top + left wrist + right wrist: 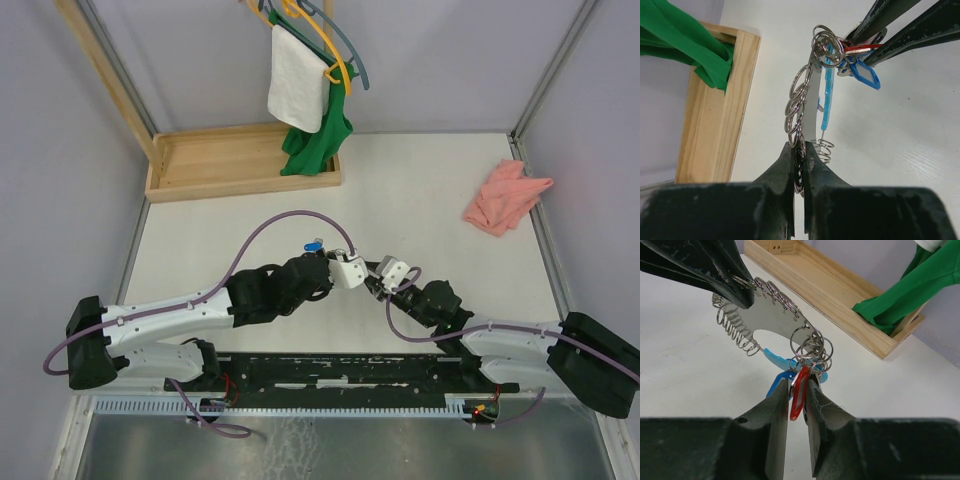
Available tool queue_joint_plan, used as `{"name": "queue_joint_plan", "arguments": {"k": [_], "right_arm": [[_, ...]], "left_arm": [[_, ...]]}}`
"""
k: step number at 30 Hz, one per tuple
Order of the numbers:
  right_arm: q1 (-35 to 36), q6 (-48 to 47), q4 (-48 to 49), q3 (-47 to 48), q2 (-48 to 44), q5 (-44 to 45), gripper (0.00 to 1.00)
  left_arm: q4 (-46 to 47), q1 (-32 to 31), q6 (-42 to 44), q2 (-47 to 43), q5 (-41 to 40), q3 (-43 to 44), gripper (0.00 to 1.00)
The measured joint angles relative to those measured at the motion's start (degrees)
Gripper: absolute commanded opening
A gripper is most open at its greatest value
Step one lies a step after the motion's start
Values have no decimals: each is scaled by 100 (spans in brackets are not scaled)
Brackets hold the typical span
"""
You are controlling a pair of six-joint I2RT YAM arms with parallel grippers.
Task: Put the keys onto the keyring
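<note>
Since both hands are clenched on one linked bundle, we list the hazards first: the left hand (800,150) pinches one end of the keyring (796,107) chain. The right hand (799,385) grips the red key (800,395) by its head, at the ring cluster where the blue key (862,75) also hangs, all held above the bench (430,200) near its middle. We cannot tell whether the red key is threaded. Any pull apart would, we judge, drag the head out of the pinch or twist the rings; the spring (735,327) beside the metal plate (767,320) could snag. Room: the hands stand nose to nose, little slack between; open bench lies rightward and beyond. The wooden tray (215,165) and green garment (318,140) sit well apart, at the back, with the pink cloth (505,195) far right.
</note>
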Motion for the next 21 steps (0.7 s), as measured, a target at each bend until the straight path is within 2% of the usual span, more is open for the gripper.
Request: {"name": "queue_joint_plan", "arguments": {"k": [4,8,11,15,21], "right_arm": [[7,-20,46,0,48,33,22],[9,-31,87,0,92,59,7],[9,-37,61,0,74,74,1],[9,-20,-308,9,-280,79,1],[9,96,-1784,310,-1397,96,1]], "left_arm": [[-2,0,-22,0,59,7,3],[-4,0,-63,0,125,11,3],[-4,0,-81,0,144,11,3],[0,0,-101,-2,142,11,3],[164,22,-170,-166,157,-168,3]]}}
